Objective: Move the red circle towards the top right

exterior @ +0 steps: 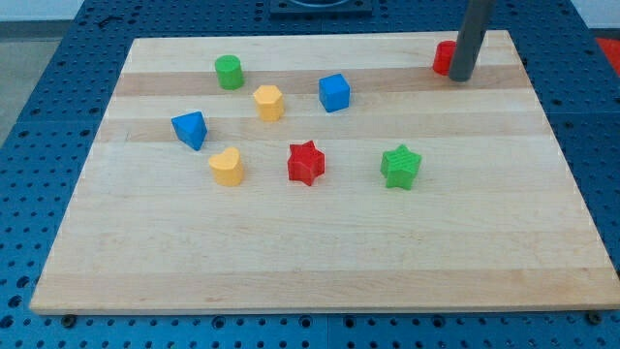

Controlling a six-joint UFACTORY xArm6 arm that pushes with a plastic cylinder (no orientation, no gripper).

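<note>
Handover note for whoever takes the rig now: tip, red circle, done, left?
My tip sits near the board's top right corner, against the right side of the red circle, which it partly hides.
The red circle is already close to the top right corner.
Left: little, at most a small nudge further; from this side a push would send it left, so reposition first.
Red star and the other blocks lie apart, mid-board.

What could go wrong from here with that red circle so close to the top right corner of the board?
The red circle already sits near the board's top edge, partly hidden behind my tip, which stands right at the circle's right side. Any further push toward the view's top could slide it off the edge. Pushing from this side would likely send it left, away from the corner.
</note>
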